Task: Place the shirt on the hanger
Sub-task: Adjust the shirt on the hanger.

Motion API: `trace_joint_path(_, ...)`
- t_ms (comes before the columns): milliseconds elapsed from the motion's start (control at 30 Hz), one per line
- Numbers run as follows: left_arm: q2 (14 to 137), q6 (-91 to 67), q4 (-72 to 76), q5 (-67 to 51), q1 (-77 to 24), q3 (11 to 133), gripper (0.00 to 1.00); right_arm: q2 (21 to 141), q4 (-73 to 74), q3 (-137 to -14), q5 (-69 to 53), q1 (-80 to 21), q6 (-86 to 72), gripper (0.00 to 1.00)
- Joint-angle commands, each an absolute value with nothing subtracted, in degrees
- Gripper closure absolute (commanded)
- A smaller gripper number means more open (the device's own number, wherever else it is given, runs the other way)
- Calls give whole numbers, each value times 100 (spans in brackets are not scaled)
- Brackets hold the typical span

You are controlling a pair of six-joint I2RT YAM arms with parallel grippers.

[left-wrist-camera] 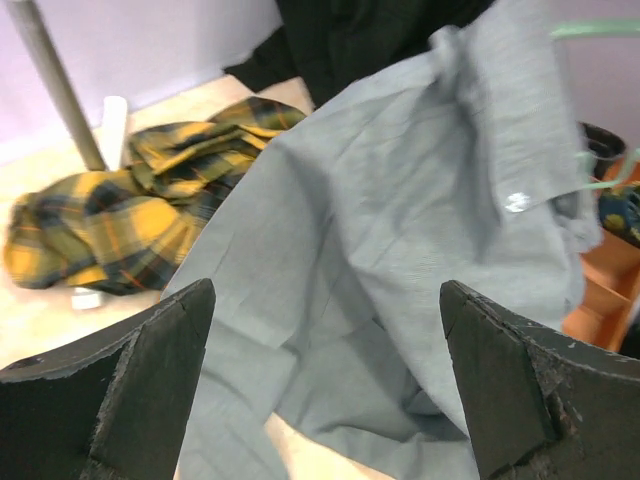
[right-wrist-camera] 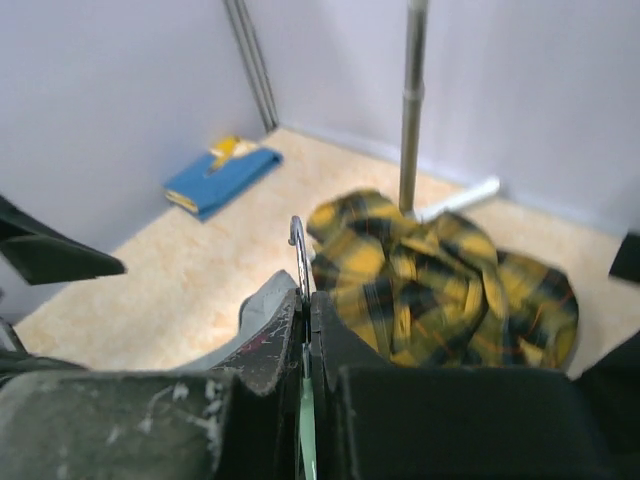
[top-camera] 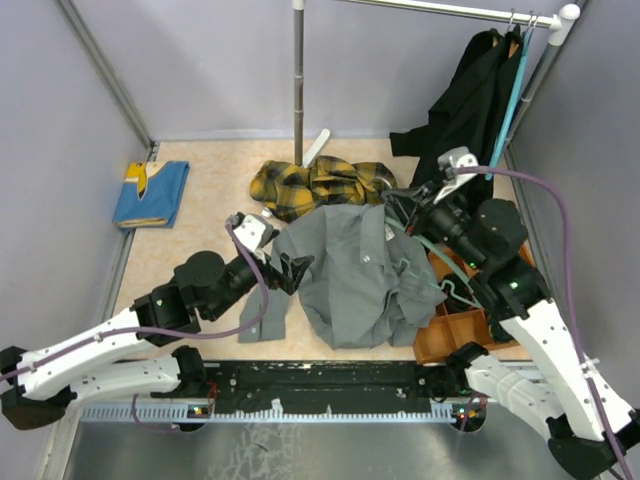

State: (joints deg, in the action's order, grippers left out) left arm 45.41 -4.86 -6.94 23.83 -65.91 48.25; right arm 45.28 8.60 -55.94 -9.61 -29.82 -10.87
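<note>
Top external view: grey shirt (top-camera: 350, 275) heaped at mid-table (top-camera: 220, 250), collar end raised toward the right side. Hanger (top-camera: 437, 262) mostly buried in the fabric; only one pale teal-green arm and part of the thin lower bar showing, the arm slanting from beside the collar down toward the near right, over an orange tray (top-camera: 440, 340). Long axis therefore read as diagonal, far left to near right; remainder hidden under cloth, so exact lie not certain. Hook end aimed far-left, into the right gripper (top-camera: 398, 207).

Right wrist view: right gripper (right-wrist-camera: 305, 310) clamped tight on the hanger (right-wrist-camera: 306, 430) at its neck, thin metal hook rising out between the fingertips, green plastic just below them.

Left wrist view: left gripper (left-wrist-camera: 325, 380) spread wide, nothing between the fingers (left-wrist-camera: 150, 390), facing the shirt (left-wrist-camera: 400, 250) just ahead; sliver of hanger (left-wrist-camera: 600, 30) visible at top right.

Beyond the shirt: yellow plaid shirt (top-camera: 320, 185) crumpled at the foot of a pole (top-camera: 298, 70). Blue folded garment (top-camera: 150, 193) at far left, well apart. Black garment (top-camera: 480, 90) hanging at far right.
</note>
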Motion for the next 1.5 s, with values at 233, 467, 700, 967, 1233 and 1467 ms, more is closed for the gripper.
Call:
trace_joint_path(233,4748,-351,-632,3868,-6596,5818,1,4237,1186,-7457,-1587,-2944,-945,100)
trace_joint_path(467,5190,-743,903,2149,-6609,5776,1,4281,1246,-7695,-1403,-2944,-1223,100)
trace_joint_path(700,6099,-640,1321,2228,-6609,5963,1,4258,1245,-7717,-1531,-2944,-1327,100)
trace_joint_path(967,6494,-384,1719,2664,-6601,6017,18,4216,1270,-7677,-1679,-2944,-1387,100)
trace_joint_path(1233,6533,-104,1738,2776,-6512,6152,74,4074,1318,-7562,-1638,-2944,-1402,100)
trace_joint_path(1467,6223,11,957,3154,-6177,6281,100,3917,1846,-7644,-1268,-2944,-1193,100)
